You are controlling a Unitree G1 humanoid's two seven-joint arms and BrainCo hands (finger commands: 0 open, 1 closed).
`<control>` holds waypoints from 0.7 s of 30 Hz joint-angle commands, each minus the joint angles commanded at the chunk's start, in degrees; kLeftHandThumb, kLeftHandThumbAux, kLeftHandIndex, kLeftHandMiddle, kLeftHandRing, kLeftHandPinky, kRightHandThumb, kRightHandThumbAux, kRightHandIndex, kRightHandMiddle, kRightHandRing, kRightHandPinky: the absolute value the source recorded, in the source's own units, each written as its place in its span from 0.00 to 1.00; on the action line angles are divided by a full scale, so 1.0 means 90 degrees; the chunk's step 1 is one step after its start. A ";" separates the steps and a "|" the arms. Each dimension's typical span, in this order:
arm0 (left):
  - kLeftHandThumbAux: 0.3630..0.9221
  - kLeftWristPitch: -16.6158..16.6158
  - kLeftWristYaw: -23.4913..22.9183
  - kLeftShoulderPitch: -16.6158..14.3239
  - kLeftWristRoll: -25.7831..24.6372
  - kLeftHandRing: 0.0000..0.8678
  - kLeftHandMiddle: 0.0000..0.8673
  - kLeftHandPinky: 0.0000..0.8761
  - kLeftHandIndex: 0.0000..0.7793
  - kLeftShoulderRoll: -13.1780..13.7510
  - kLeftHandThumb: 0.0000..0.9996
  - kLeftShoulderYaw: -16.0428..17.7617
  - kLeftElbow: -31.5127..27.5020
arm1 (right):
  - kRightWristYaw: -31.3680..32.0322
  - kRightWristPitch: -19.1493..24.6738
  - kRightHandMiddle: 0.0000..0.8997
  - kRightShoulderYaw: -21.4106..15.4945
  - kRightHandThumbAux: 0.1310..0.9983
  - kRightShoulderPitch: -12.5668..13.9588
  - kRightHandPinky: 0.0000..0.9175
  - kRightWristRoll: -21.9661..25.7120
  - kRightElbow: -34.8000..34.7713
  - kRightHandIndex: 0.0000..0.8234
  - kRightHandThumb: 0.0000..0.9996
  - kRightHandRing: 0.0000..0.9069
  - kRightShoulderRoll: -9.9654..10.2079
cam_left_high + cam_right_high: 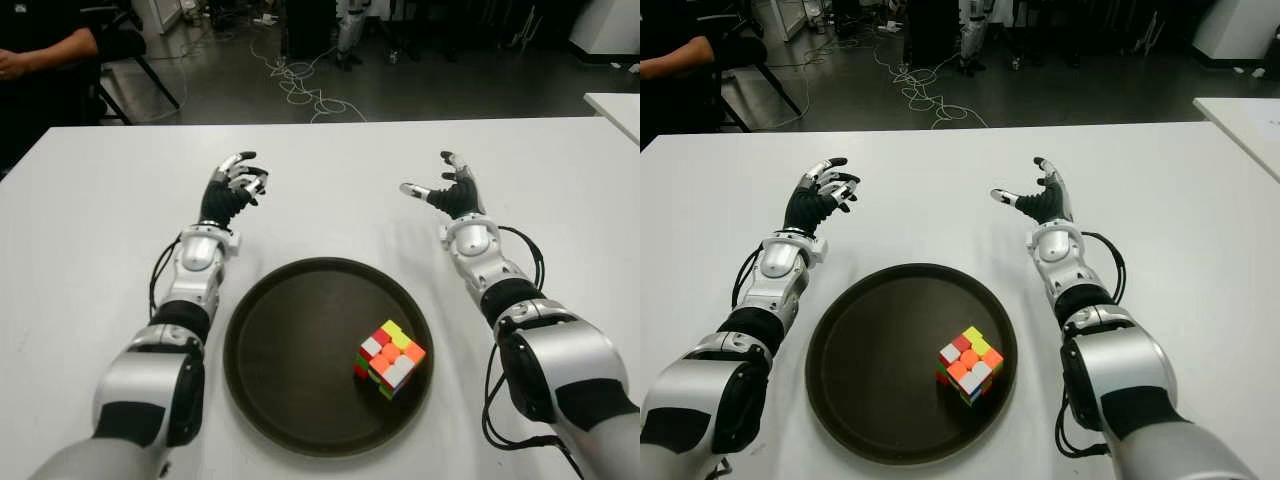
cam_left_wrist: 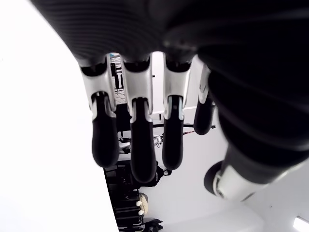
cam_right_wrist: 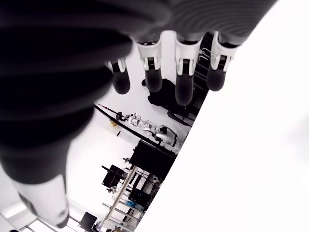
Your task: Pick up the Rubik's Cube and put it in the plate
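The Rubik's Cube [image 1: 389,358] lies inside the dark round plate [image 1: 290,350], in its right half, resting flat and turned at an angle. No hand touches it. My left hand [image 1: 234,187] is held over the white table beyond the plate's left side, fingers [image 2: 136,145] loosely extended and empty. My right hand [image 1: 447,190] is beyond the plate's right side, fingers [image 3: 183,79] spread and holding nothing. Both hands are well clear of the cube.
The white table [image 1: 90,240] stretches around the plate. A seated person's arm [image 1: 45,50] shows at the far left behind the table. Cables [image 1: 300,85] lie on the floor beyond. Another white table's corner [image 1: 615,105] shows at the right.
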 joint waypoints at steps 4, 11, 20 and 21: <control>0.63 -0.0002 -0.0016 0.0004 -0.0009 0.57 0.47 0.64 0.28 0.0003 0.31 0.0014 -0.0002 | -0.0051 -0.0070 0.15 0.0013 0.67 0.0012 0.20 -0.0018 -0.0003 0.10 0.11 0.18 0.0008; 0.59 -0.0018 -0.0004 0.0016 -0.0004 0.57 0.45 0.65 0.27 0.0014 0.31 0.0020 0.0006 | -0.0131 -0.0167 0.15 0.0057 0.66 0.0039 0.24 -0.0075 0.0003 0.11 0.12 0.20 0.0018; 0.59 -0.0040 -0.0031 0.0024 -0.0036 0.58 0.46 0.65 0.28 0.0008 0.31 0.0046 0.0001 | -0.0141 -0.0261 0.16 0.0067 0.65 0.0058 0.25 -0.0107 0.0014 0.12 0.12 0.21 0.0018; 0.60 -0.0041 -0.0040 0.0025 -0.0045 0.58 0.46 0.66 0.28 0.0005 0.31 0.0053 0.0000 | -0.0151 -0.0276 0.17 0.0067 0.65 0.0061 0.25 -0.0110 0.0014 0.12 0.12 0.22 0.0019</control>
